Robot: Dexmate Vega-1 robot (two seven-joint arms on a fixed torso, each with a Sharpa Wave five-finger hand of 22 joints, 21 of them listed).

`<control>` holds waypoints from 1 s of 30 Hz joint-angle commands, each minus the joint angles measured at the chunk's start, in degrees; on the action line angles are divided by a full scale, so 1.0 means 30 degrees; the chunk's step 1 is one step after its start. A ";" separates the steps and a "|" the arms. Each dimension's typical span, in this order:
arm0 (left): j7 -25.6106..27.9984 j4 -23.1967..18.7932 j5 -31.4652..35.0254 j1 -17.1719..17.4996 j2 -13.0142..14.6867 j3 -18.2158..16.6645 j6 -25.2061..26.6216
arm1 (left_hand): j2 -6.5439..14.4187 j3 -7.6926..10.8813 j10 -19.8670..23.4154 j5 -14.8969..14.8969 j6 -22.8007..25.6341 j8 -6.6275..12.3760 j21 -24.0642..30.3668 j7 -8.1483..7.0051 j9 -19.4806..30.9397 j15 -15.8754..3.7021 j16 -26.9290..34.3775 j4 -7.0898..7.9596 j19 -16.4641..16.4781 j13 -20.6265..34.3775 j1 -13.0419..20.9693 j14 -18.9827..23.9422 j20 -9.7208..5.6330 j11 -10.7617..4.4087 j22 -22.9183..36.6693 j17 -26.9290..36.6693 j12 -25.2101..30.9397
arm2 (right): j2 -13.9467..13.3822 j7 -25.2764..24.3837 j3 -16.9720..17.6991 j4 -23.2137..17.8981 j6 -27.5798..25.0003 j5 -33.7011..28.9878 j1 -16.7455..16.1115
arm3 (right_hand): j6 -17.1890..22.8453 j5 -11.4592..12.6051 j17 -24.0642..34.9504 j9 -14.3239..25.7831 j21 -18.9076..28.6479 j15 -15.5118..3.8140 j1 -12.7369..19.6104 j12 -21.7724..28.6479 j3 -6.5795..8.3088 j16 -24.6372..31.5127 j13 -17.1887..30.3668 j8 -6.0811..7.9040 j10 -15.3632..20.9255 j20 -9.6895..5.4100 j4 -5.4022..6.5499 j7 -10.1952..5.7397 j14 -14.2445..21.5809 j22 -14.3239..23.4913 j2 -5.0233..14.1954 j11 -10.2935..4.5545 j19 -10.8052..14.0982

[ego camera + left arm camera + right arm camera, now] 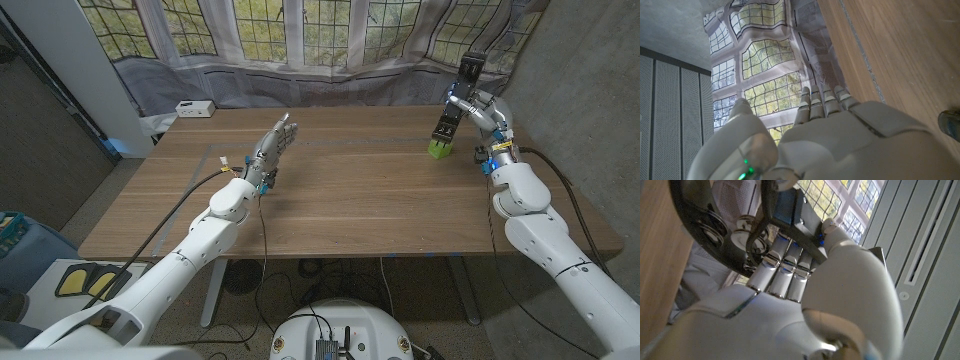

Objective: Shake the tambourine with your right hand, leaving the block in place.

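Observation:
My right hand (480, 108) grips a black tambourine (467, 72), held edge-on and raised over the table's far right corner. Its lower end hangs just above a small green block (440, 150) that stands on the wood; I cannot tell whether they touch. In the right wrist view the tambourine's dark rim with metal jingles (722, 235) crosses over my curled fingers (782, 275). My left hand (272, 148) stands upright over the table's left middle, fingers straight and together, holding nothing; its palm side shows in the left wrist view.
A white box (194, 108) sits at the table's far left corner. A curtain printed with windows (330, 40) hangs behind the wooden table (350, 200). Thin tape lines (215, 150) mark the wood near my left hand.

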 commanded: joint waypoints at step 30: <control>-0.0325 0.0384 -0.0055 -0.0268 -0.0083 0.0119 0.0024 | -0.0025 0.0003 0.0035 -0.0015 0.0082 -0.0058 -0.0101 -0.0091 0.0041 0.0002 -0.0009 -0.0090 -0.0153 0.0035 -0.0070 -0.0028 0.0093 0.0029 0.0116 0.0036 -0.0029 | -0.5155 0.1531 -0.5265 -0.5191 -0.9207 -1.4281 0.3751 | 0.2129 0.0046 0.0277 0.0035 0.0466 -0.1497 0.1075 0.0002 0.0017 0.0075 0.0067 0.0083 -0.0051 -0.0097 -0.0024 -0.1899 0.0200 0.0030 0.1059 -0.0038 -0.0266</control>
